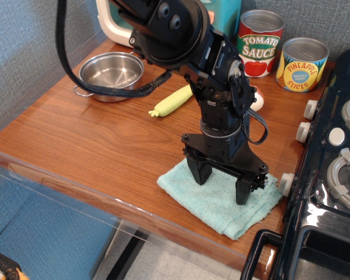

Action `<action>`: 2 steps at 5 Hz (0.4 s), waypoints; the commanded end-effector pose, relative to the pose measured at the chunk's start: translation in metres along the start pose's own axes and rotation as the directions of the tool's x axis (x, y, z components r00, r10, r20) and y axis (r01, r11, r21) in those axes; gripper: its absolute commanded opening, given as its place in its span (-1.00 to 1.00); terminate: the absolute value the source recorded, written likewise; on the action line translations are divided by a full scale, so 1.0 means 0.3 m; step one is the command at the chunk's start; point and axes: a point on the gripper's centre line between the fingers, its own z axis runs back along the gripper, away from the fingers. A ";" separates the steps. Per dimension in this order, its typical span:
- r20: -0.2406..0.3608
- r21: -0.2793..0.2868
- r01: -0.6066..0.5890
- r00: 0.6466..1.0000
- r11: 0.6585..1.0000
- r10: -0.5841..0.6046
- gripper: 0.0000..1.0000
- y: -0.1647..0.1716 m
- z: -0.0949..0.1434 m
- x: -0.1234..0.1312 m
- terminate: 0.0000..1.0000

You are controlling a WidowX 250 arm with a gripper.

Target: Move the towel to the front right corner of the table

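The light aqua-blue towel (213, 203) lies flat near the front right corner of the reddish-brown table (105, 146), close to the black stove. My gripper (221, 182) points straight down over it. Its two black fingers are spread apart, and both fingertips (200, 173) rest on the towel's top surface. Nothing is pinched between them. The arm hides part of the towel's back edge.
A steel pot (111, 73) stands at the back left. A yellow-green spoon handle (175, 99) and a partly hidden mushroom (257, 101) lie mid-table. Tomato sauce (259, 44) and pineapple (303, 64) cans stand at the back. The black toy stove (332, 175) borders the right.
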 end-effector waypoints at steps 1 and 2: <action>0.019 0.092 -0.047 0.999 0.995 0.046 1.00 -0.019 0.181 -0.027 -1.00; 0.041 0.075 -0.043 0.998 0.996 0.040 1.00 -0.022 0.252 -0.023 -1.00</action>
